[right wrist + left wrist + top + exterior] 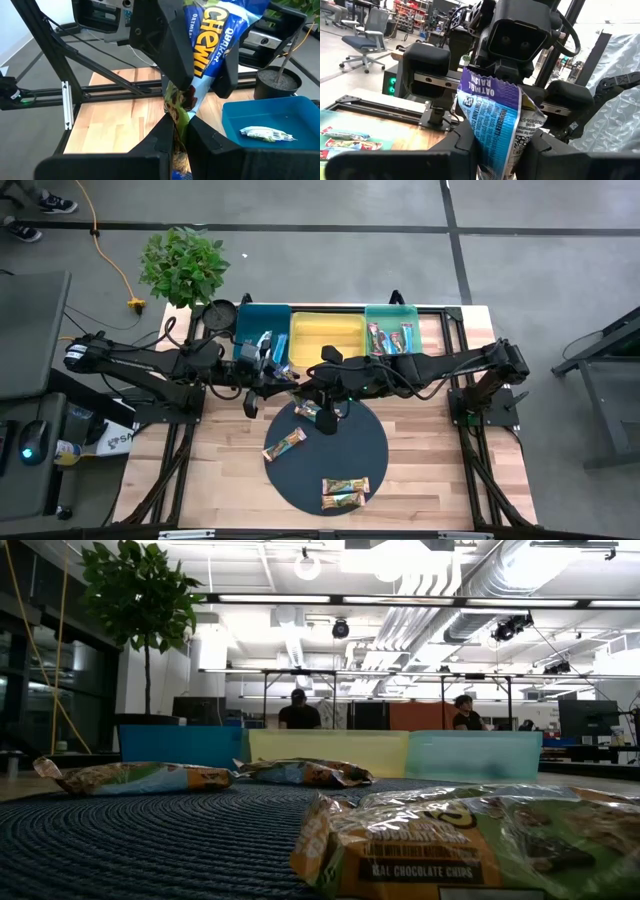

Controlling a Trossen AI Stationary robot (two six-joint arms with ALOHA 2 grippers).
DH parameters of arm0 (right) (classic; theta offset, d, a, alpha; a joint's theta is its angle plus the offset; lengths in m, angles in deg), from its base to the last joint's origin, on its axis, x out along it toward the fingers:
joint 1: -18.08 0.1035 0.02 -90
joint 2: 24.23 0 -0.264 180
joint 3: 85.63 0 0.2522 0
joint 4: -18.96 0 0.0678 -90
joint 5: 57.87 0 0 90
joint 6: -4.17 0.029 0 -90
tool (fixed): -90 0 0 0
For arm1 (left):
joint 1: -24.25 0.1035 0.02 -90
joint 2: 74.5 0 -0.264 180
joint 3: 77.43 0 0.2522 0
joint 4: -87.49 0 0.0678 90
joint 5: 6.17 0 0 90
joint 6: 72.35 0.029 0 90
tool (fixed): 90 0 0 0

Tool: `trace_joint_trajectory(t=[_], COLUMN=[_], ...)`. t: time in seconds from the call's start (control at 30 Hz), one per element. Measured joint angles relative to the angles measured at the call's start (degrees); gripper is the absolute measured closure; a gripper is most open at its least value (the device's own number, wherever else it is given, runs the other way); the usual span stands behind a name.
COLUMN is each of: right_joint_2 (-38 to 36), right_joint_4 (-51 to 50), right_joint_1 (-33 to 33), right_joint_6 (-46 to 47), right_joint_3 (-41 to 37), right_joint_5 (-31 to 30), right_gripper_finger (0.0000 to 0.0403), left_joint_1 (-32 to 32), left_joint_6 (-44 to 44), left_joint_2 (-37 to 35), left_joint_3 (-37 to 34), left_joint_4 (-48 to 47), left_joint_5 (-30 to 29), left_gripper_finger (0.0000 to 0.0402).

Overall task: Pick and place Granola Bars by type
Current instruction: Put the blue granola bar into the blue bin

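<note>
Mid-handover near the counter's (420, 450) back edge, the right gripper (181, 131) jaws clamp a blue-white glossy wrapped granola bar (210, 45) while the left gripper (495, 150) jaws close around it; four bars (284, 443) remain on the round dark mat (365, 450), several already binned.

Overhead camera looks straight down on the light wooden table (420, 470). Table-level camera faces horizontally across the round dark woven mat (150, 840), very close. Wrist cameras face each other at close range, sharing one blue-and-white glossy wrapped bar (495, 120).
</note>
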Motion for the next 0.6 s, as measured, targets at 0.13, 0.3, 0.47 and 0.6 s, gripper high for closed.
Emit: trace_joint_trajectory(t=[0.13,0.3,0.47,0.6], right_joint_2=[0.0,0.0,0.0,0.0], right_joint_4=[-0.3,-0.6,-0.6,-0.6], right_joint_1=[0.0,0.0,0.0,-0.1], right_joint_6=[0.0,0.0,0.0,0.0], right_joint_3=[0.0,0.0,0.0,0.0], right_joint_5=[0.0,0.1,0.0,0.1], right_gripper_finger=[0.0375,0.0354,0.032,0.0289], left_joint_1=[0.0,0.0,0.0,0.0], left_joint_6=[0.0,0.0,0.0,0.0], left_joint_2=[0.0,0.0,0.0,0.0], left_joint_3=[0.0,0.0,0.0,0.0], left_joint_4=[-0.1,0.0,0.2,0.2], left_joint_5=[0.0,-0.2,-0.2,-0.2], left_gripper_finger=[0.0322,0.0322,0.0322,0.0322])
